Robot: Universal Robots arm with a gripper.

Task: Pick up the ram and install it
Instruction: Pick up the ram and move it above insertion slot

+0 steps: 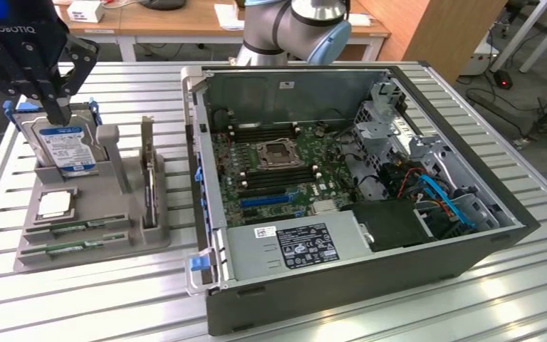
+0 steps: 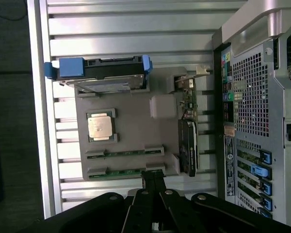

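Note:
Two ram sticks, thin green boards, lie flat in the front slots of a grey holder [image 1: 112, 246]. One ram stick [image 1: 76, 228] [image 2: 126, 153] lies just behind the other ram stick [image 1: 74, 247] [image 2: 123, 171]. My black gripper [image 1: 57, 112] [image 2: 153, 175] hangs shut and holds nothing, high over the holder. In the exterior view its fingertips stand in front of the upright hard drive. The open computer case [image 1: 501, 235] shows its motherboard, with dark memory slots [image 1: 288, 173] beside the processor socket [image 1: 278, 152].
The holder also carries a silver-and-blue hard drive [image 1: 65, 146] [image 2: 99, 74], a processor chip [image 1: 55, 205] [image 2: 101, 126] and a tall card with a metal bracket [image 1: 147, 174] [image 2: 188, 145]. The slatted metal table [image 1: 83, 299] bears everything. Desks and cables lie behind it.

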